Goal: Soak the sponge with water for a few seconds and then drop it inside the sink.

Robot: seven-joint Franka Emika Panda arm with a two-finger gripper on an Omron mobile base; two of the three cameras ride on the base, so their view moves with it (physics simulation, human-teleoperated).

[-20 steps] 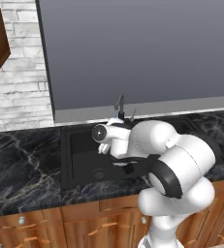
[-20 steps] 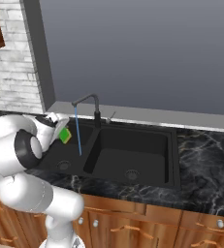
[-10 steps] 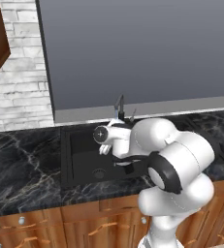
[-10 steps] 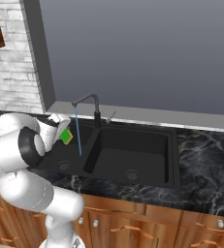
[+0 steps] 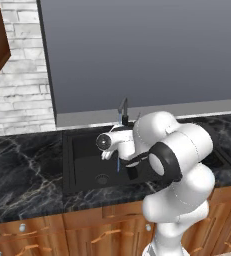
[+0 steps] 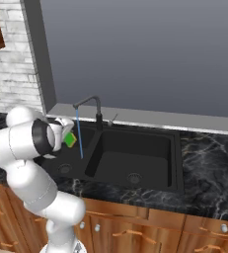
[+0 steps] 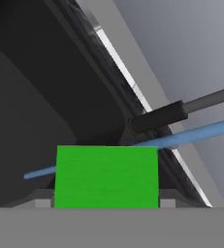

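Change since earlier: the arm has changed its pose; sponge and stream sit in about the same places as half a second and a second ago, and the base cameras have not shifted.
Gripper: gripper (image 6: 66, 134) is clamped on the sponge, over the left basin in the right base view.
Sponge: sponge (image 6: 70, 140) is a bright green block held up off the basin floor, just left of the stream in the right base view; whether it touches the stream cannot be told there.
Sponge, hand view: sponge (image 7: 106, 176) sits at the bottom centre with its green face to the camera, and the blue line runs behind its upper edge.
Water: water (image 6: 79, 134) falls as a thin straight blue stream from the faucet spout into the left basin; in the left base view a short bit of it (image 5: 118, 165) shows below the wrist.
Faucet: faucet (image 6: 93, 109) stands dark and slim at the sink's back edge, its spout reaching out over the left basin.
Sink: sink (image 6: 177, 159) is matte black with two basins, a central divider and a round drain in each, set into the worktop.
Worktop: worktop (image 6: 209, 163) is dark marble running along both sides of the sink.
Cabinets: cabinets (image 6: 184, 232) of brown wood stand below the worktop's front edge.
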